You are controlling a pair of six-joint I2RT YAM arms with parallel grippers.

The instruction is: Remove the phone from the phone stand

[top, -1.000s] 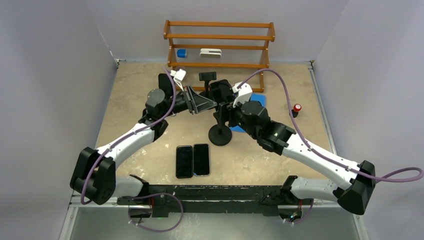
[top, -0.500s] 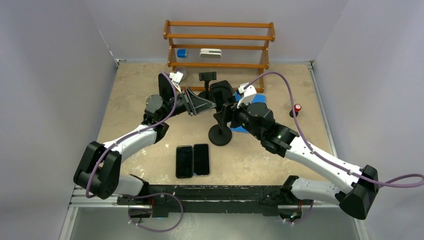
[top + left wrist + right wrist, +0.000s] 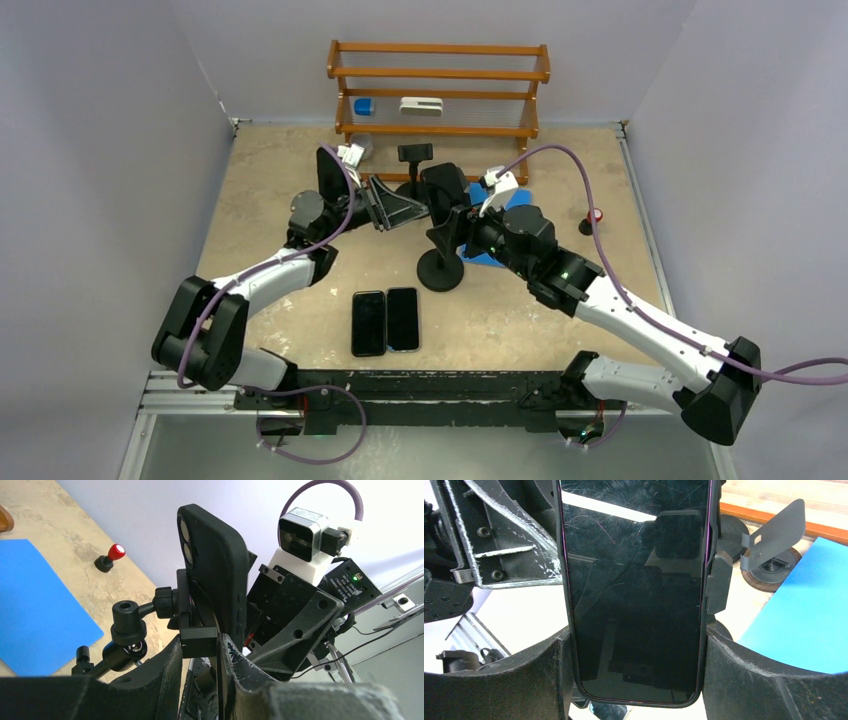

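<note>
Black phone (image 3: 634, 590) stands upright in the clamp of the phone stand (image 3: 440, 268), mid-surface. Its screen faces the right wrist camera and is dark and scratched.

Right end effector (image 3: 636, 645) is grasping the phone, one finger pressed against each long edge, low on the case.

Left wrist view:
- The phone shows edge-on from the back, two camera lenses near the top, case seated in the stand's bracket.
- Left end effector (image 3: 199, 647) is clenched on the bracket block just below the phone, fingers (image 3: 165, 675) tight on either side of it.
- The stand's ball joint sits at 9 o'clock of that block.

Top view:
- Both arms meet over the stand, the left from 9 o'clock, the right from 4 o'clock.
- The stand's round base rests on the tan surface (image 3: 260, 170), just beside a blue mat (image 3: 804, 620).
- A pair of spare phones (image 3: 368, 322) lies flat, side by side and touching, at 7 o'clock of the base.
- A second small stand (image 3: 414, 155) is at 12 o'clock.
- A wooden rack (image 3: 438, 75) sits beyond it at the far edge, with one blue item and one white item on its middle shelf.
- A red-capped knob (image 3: 594, 216) is at 3 o'clock, well apart from the stand.
</note>
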